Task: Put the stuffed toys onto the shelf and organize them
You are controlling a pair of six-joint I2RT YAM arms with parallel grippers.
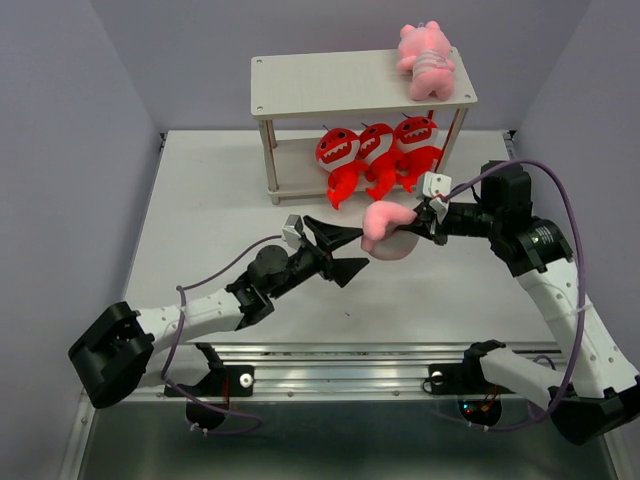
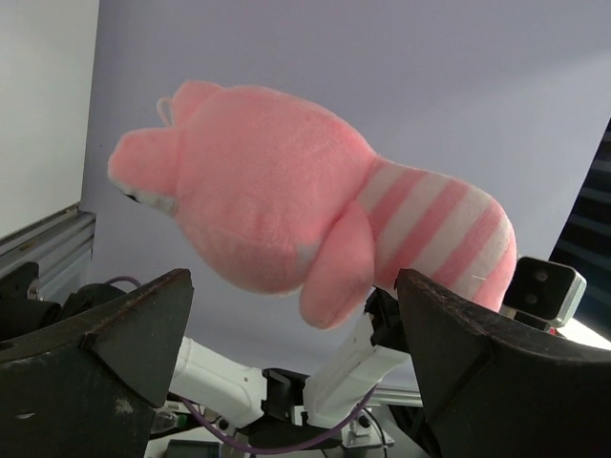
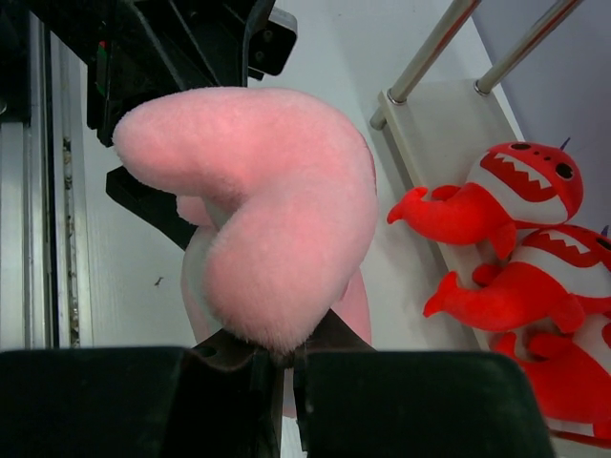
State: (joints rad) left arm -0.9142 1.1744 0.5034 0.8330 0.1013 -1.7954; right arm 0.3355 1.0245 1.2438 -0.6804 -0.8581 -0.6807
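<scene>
My right gripper (image 1: 428,221) is shut on a pink striped stuffed toy (image 1: 386,229) and holds it above the table in front of the shelf (image 1: 340,86). In the right wrist view (image 3: 291,358) the shut jaws pinch the toy's plush (image 3: 277,239). My left gripper (image 1: 347,251) is open, its jaws just short of the toy's near end. In the left wrist view the toy (image 2: 286,200) hangs just past the spread fingers (image 2: 134,334). A second pink toy (image 1: 427,60) lies on the top board's right end. Three red monsters (image 1: 375,148) sit on the lower tier.
The shelf stands at the back middle of the white table (image 1: 210,220). Its lower board (image 3: 430,124) and the red monsters (image 3: 516,200) are close on the right of the right wrist view. Grey walls enclose the table on three sides.
</scene>
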